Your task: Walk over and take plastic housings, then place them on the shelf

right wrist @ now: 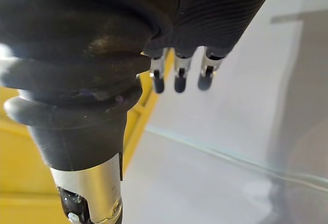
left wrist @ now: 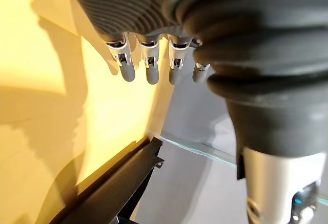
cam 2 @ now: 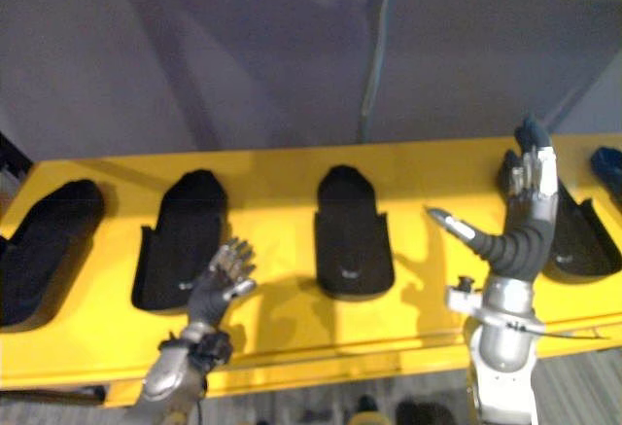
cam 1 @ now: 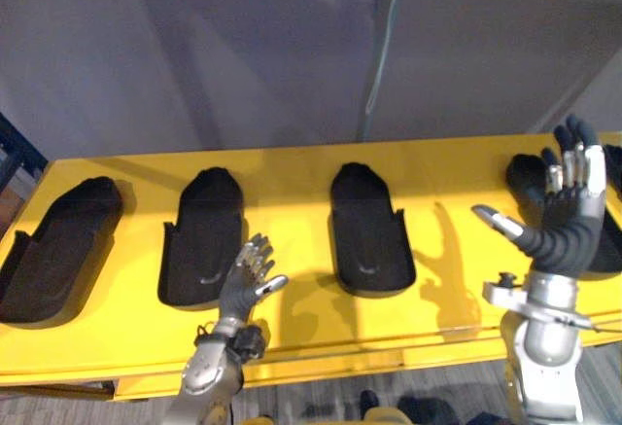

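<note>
Yellow worktop (cam 1: 292, 182) in front of a grey wall (cam 1: 243, 46). Four black plastic housings lie in a row on it, all flat, open side up, well apart from each other:
- far-left housing (cam 1: 58, 245), angled, near the worktop's left end
- second housing (cam 1: 202, 240)
- middle housing (cam 1: 369, 230)
- right housing (cam 1: 525, 177), partly hidden behind the right hand

A dark shape (cam 2: 604, 167) sits further right, cut off by the frame edge; can't tell what it is.

Left hand (cam 1: 248, 274): low over the front part of the worktop, at the second housing's near-right corner. Fingers loosely spread and nearly straight, thumb out to the side, nothing in it. Fingertips overlap the housing's corner from the head cameras; can't tell if they actually touch. The left wrist view shows the fingers hanging straight over bare yellow surface, nothing between them.

Right hand (cam 1: 569, 211): raised above the worktop's front right area, fingers pointing up and straight, thumb stuck out toward the middle. Empty. It stands in front of the right housing, not on it. The right wrist view shows straight fingers with only the wall and the worktop's yellow edge past them.

No housing is in either hand; all four rest on the worktop.
</note>
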Robot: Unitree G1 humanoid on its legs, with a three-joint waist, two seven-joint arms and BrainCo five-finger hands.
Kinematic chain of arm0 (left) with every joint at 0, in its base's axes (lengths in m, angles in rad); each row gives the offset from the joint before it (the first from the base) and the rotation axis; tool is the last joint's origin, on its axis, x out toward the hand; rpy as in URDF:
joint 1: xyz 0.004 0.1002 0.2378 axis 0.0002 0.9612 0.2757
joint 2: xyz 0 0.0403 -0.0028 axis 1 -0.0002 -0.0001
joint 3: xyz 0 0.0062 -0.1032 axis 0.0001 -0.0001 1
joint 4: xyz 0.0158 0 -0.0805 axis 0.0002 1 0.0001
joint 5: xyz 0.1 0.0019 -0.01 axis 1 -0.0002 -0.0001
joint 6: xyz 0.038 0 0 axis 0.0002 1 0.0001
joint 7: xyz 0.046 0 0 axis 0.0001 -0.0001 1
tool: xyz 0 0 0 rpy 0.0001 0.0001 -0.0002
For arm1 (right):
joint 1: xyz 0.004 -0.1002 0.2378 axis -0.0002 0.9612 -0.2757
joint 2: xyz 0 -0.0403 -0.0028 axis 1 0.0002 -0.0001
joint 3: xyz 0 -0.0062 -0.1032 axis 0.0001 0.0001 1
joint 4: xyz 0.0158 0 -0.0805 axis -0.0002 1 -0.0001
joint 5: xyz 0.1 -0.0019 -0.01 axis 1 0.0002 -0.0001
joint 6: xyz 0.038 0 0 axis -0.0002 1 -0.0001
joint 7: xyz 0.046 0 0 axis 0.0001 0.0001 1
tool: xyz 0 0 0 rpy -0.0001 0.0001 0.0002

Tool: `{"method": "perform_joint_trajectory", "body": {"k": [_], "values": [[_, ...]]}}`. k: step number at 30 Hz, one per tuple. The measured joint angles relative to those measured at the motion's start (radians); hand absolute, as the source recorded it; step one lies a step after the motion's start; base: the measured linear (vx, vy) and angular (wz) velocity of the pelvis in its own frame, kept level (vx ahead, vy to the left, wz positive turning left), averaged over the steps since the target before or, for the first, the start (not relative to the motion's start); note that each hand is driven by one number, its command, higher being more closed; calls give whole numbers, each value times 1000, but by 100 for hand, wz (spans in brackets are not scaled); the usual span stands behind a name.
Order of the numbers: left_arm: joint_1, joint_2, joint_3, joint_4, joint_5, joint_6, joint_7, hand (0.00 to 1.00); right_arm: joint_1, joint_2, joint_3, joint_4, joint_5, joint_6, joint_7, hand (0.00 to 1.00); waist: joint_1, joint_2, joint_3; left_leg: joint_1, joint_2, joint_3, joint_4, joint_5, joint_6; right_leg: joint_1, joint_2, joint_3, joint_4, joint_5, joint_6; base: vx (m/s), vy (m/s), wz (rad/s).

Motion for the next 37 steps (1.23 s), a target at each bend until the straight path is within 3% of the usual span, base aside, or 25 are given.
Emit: {"method": "perform_joint_trajectory", "body": {"k": [11,17,21,26,29,32,34,37], "values": [[0,-24,1,0,29,-19,6,0,2,6,24,27,-2,0,0,0,0,-3,-2,4,-1,0,-2,0,0,3,-1,0,1,0,0,0,0,0],[-24,-23,-30,-3,11,-165,-130,0,3,16,25,27,-23,-1,-45,0,-1,-2,-2,4,-1,2,-2,0,0,2,0,1,1,0,0,0,0,0],[-69,1,-94,-65,-100,-211,-226,0,2,29,25,28,-52,-22,-91,0,-3,-2,-2,5,-1,5,-1,0,0,0,0,3,1,0,0,0,0,0],[-110,14,-114,-124,-229,-275,-266,0,-3,30,25,27,-83,-50,-109,0,-4,-1,-3,6,0,8,1,0,0,0,1,5,1,0,-1,0,0,0],[-128,13,-60,-192,-290,-344,-258,0,-10,29,13,24,-132,-60,-107,0,-4,0,-3,7,0,8,3,0,0,0,1,6,1,1,-2,0,0,0],[-141,15,96,-267,-280,-425,-204,0,-36,24,-52,8,-133,-63,-90,0,-4,1,-5,8,0,8,5,0,0,2,1,5,1,2,-3,0,0,0],[-155,15,257,-301,-190,-485,-74,0,-56,-2,-130,-17,-133,-63,-61,0,-3,3,-18,9,-1,7,7,0,0,3,1,3,1,4,-5,0,0,0],[-159,14,436,-334,-152,-548,30,0,-91,-29,-212,-25,-136,-73,-39,0,-3,1,-34,10,-2,5,11,0,1,7,1,2,1,4,-5,0,0,0]]}}
